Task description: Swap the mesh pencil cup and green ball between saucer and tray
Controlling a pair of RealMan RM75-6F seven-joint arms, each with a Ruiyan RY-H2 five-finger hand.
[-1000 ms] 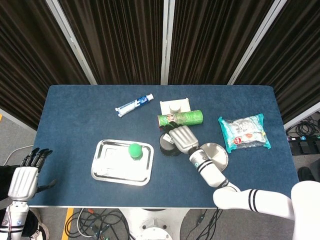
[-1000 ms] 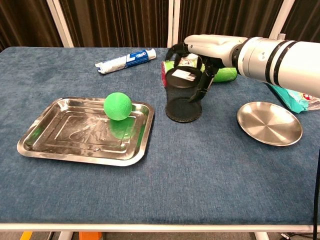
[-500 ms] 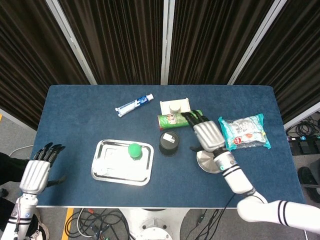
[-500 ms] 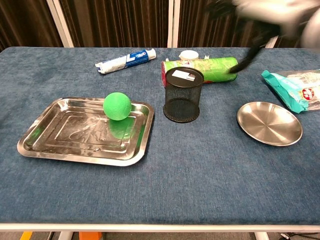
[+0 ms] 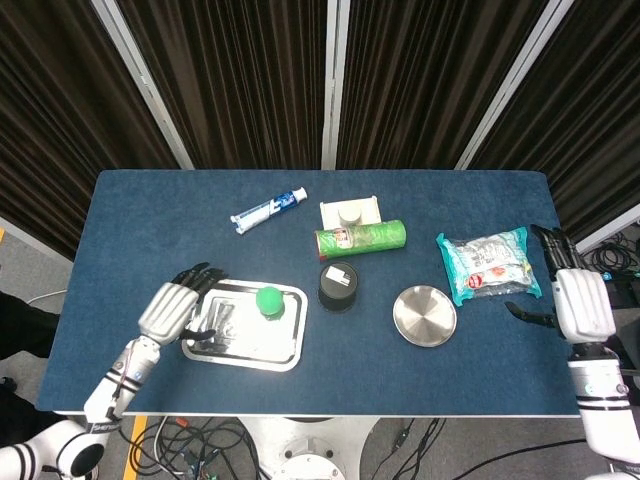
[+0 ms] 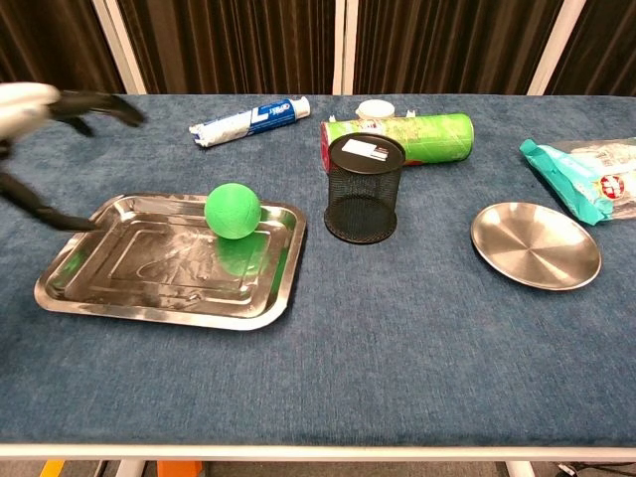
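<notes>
The black mesh pencil cup (image 5: 338,286) (image 6: 364,189) stands upright on the blue table between the tray and the saucer. A green ball (image 5: 269,301) (image 6: 234,211) lies in the steel tray (image 5: 225,345) (image 6: 149,298), near its far right corner. The round steel saucer (image 5: 424,316) (image 6: 537,246) holds nothing. My left hand (image 5: 178,310) (image 6: 40,107) hovers open over the tray's left end, fingers spread. My right hand (image 5: 574,300) is open off the table's right edge, seen only in the head view.
A toothpaste tube (image 5: 269,210) (image 6: 247,120), a green canister (image 5: 360,237) (image 6: 402,137) lying on its side and a white box (image 5: 350,213) sit behind the cup. A teal snack bag (image 5: 488,265) (image 6: 586,179) lies at the right.
My right hand has let go of the cup and pulled back off the right edge. My left hand has come in from the left over the tray.
</notes>
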